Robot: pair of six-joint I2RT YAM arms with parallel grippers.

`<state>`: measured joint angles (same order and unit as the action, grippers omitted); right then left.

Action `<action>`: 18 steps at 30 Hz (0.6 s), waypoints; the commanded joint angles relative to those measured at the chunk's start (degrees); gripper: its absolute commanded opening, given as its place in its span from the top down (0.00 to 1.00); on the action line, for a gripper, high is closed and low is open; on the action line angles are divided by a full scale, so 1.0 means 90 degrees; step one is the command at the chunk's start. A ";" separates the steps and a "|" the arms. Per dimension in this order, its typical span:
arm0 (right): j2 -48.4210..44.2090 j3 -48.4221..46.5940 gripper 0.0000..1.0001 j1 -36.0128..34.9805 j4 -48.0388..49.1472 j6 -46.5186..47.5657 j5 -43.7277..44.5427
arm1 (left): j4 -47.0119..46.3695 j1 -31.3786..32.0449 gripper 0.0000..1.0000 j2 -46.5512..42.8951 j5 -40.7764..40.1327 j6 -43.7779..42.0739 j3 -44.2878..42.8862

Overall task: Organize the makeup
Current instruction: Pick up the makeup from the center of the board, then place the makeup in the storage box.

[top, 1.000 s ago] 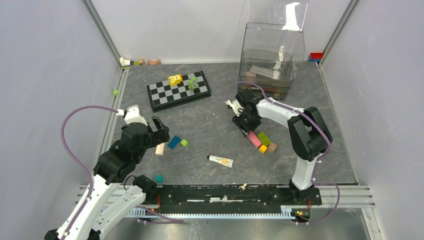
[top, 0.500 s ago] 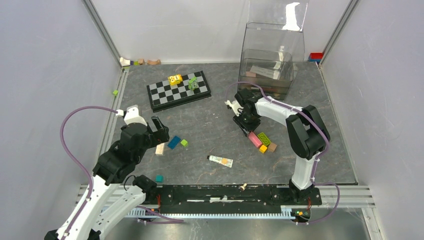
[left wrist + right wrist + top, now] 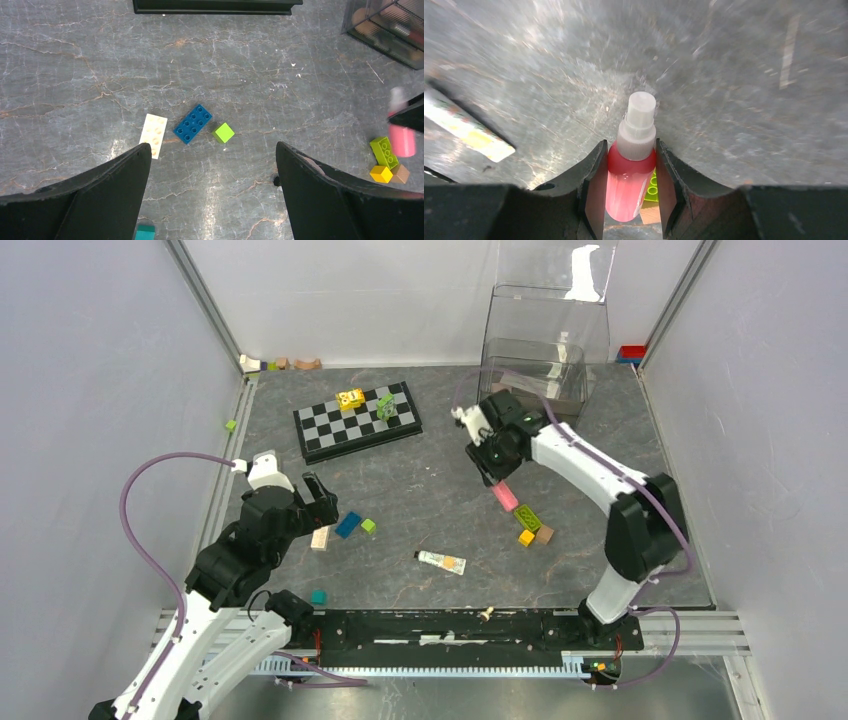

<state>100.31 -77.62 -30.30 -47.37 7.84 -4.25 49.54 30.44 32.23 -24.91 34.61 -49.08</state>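
Note:
A pink spray bottle (image 3: 630, 176) with a white cap (image 3: 638, 125) sits between the fingers of my right gripper (image 3: 630, 150), which is shut on its body. From above, the bottle (image 3: 505, 497) hangs off the table below that gripper (image 3: 496, 478), right of centre. It also shows at the right edge of the left wrist view, pink bottle (image 3: 401, 139). A cream tube (image 3: 441, 561) lies flat near the front middle. My left gripper (image 3: 312, 506) hovers open at the left, with nothing between its fingers (image 3: 120, 175).
A clear bin (image 3: 597, 335) holding makeup stands at the back right. The chessboard (image 3: 357, 420) lies at the back left. Toy blocks lie below the bottle (image 3: 530, 525) and near the left gripper (image 3: 348, 525), with a teal one (image 3: 318, 596) at the front.
The right gripper has closed on the pink bottle and lifted it off the table, moving up and toward the back. The left arm has stayed still.

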 commanded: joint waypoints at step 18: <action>-0.1687 -0.1039 1.00 0.1173 0.5007 -0.1090 0.2013 | -0.0211 -0.0042 0.00 -0.0016 -0.0026 -0.0228 0.0014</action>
<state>83.11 -87.61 -20.91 -20.08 1.52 7.14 49.54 30.44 32.23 -24.91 34.63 -49.08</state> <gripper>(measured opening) 0.414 0.997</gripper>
